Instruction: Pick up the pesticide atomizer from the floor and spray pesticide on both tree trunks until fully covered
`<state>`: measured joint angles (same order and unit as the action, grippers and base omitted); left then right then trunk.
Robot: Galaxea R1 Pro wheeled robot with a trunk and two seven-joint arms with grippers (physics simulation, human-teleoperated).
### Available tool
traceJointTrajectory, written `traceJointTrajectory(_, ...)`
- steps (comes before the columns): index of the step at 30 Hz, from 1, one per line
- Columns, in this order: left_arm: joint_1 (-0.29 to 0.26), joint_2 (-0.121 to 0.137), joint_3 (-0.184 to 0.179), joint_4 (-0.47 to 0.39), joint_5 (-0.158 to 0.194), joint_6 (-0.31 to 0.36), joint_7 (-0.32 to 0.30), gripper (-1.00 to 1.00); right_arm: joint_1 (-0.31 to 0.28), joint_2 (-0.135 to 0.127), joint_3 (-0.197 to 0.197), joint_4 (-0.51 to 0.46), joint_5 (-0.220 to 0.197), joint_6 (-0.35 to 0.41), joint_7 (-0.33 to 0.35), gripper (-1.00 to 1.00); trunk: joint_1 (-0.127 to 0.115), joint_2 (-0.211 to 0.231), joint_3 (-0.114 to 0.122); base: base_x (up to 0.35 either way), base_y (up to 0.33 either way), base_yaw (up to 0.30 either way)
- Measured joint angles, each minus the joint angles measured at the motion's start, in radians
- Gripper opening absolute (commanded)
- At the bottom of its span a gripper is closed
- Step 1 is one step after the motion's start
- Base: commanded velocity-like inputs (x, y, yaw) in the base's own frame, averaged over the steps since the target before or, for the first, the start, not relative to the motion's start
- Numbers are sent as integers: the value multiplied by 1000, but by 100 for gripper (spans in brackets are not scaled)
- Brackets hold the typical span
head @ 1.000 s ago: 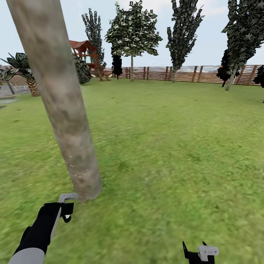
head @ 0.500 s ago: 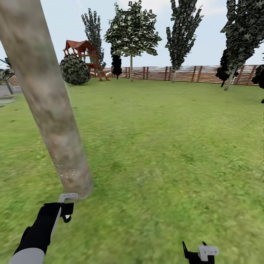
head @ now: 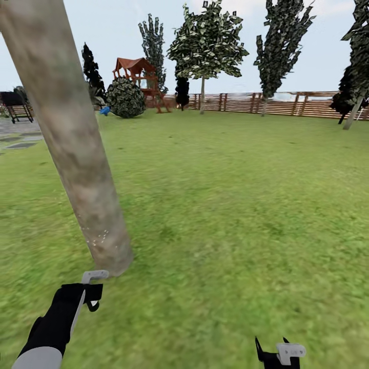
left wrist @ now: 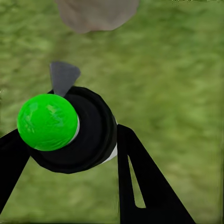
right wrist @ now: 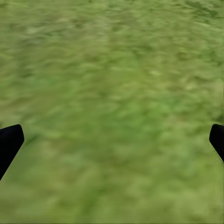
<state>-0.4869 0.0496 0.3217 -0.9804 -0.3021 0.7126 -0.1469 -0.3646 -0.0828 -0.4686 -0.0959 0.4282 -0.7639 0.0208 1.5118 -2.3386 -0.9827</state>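
So the left end effector (left wrist: pixel 70 154) is clamped around the pesticide atomizer (left wrist: pixel 70 133), green cap and all, right next to the base of the tree trunk (head: pixel 77 154). A few white pesticide (head: pixel 96 237) specks dot the trunk low down. The right end effector (right wrist: pixel 112 140) is spread wide, empty, over the grass (head: pixel 246 205).

Rough mottled bark tree trunk (head: pixel 77 154), slatted wooden fence (head: pixel 287 105), matt grass lawn (head: pixel 230 205)
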Motion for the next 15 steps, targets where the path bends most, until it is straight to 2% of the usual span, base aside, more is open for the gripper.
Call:
traceJointTrajectory(3,0,0,1,0,-1,0,0,-100,0,0,0,0,0,0,0,100,0,0,0,161,-259,137)
traceJointTrajectory(15,0,0,1,0,-2,0,1,-100,0,0,0,0,0,0,0,100,0,0,0,169,-251,18)
